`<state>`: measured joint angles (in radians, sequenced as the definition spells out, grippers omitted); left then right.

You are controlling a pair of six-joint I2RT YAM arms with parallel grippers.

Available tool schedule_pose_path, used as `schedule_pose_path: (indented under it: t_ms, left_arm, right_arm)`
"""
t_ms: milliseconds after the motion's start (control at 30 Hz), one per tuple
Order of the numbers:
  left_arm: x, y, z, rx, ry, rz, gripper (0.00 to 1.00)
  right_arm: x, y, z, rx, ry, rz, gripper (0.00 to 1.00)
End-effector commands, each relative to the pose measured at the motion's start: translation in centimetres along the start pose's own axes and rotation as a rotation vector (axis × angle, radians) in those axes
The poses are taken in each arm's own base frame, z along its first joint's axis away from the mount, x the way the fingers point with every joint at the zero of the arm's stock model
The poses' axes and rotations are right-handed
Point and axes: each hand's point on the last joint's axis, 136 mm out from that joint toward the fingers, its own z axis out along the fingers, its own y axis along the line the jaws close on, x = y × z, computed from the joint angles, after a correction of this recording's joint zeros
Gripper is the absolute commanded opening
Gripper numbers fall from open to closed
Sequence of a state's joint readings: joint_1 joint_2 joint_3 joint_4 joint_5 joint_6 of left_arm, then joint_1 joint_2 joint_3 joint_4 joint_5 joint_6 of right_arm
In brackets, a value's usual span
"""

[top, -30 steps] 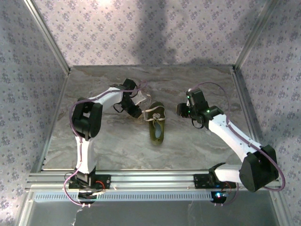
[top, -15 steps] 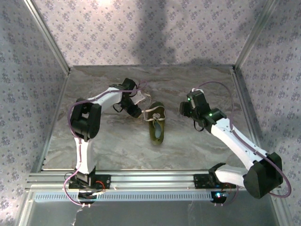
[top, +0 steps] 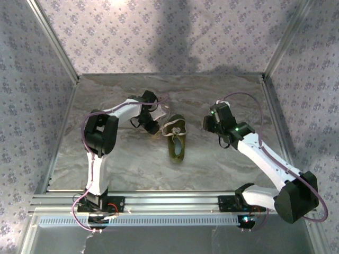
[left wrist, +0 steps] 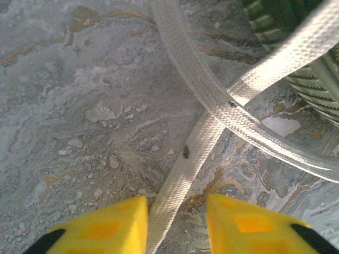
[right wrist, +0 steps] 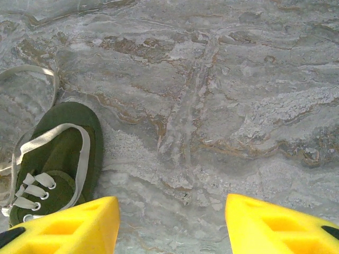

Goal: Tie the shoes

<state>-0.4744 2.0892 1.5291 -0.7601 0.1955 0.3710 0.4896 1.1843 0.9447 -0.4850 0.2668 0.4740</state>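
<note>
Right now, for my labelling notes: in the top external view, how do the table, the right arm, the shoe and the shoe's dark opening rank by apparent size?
Largest to smallest:
1. table
2. right arm
3. shoe
4. dark opening

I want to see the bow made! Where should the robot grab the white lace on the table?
Probably the lace strand lying between the left jaws, just short of where it crosses the other strand. Come straight down from above: it lies flat on the table, so only a pinch across its width fits.
</note>
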Motion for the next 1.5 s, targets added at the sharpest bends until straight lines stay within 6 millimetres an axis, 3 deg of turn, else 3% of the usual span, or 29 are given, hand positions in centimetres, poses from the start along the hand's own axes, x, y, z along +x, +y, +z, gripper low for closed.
schedule_pose_path:
  t_ms: [0,267,433,733,967,1133,1467]
  left_arm:
    - [0.7,-0.3,0.4,0.004,0.047,-0.011,0.27]
    - [0.5,-2.0,-0.8,0.035,-0.007,-0.044,0.12]
    - [0.1,-2.9,-2.6,0.040,-0.085,-0.103,0.00]
    - [-0.7,-3.0,-6.2,0.013,-0.248,-0.298,0.00]
    - [-2.4,-5.1,-8.3,0.119,-0.364,-0.463,0.00]
    - [-3.4,-5.6,-10.2,0.159,-0.454,-0.569,0.00]
    - [-5.9,-6.2,-12.6,0.307,-0.619,-0.781,0.00]
  right_arm:
    - [0.2,-0.8,-0.4,0.026,-0.005,0.005,0.56]
    - [0.3,-0.9,-0.5,0.026,-0.007,0.022,0.55]
    - [0.3,-0.8,-0.3,0.025,-0.005,0.029,0.55]
    - [0.8,-0.5,0.6,0.021,0.028,0.083,0.54]
    - [1.2,2.6,2.2,-0.107,0.086,0.223,0.55]
    - [2.3,5.4,4.8,-0.192,0.191,0.275,0.51]
    - [4.8,8.2,8.9,-0.248,0.386,0.329,0.50]
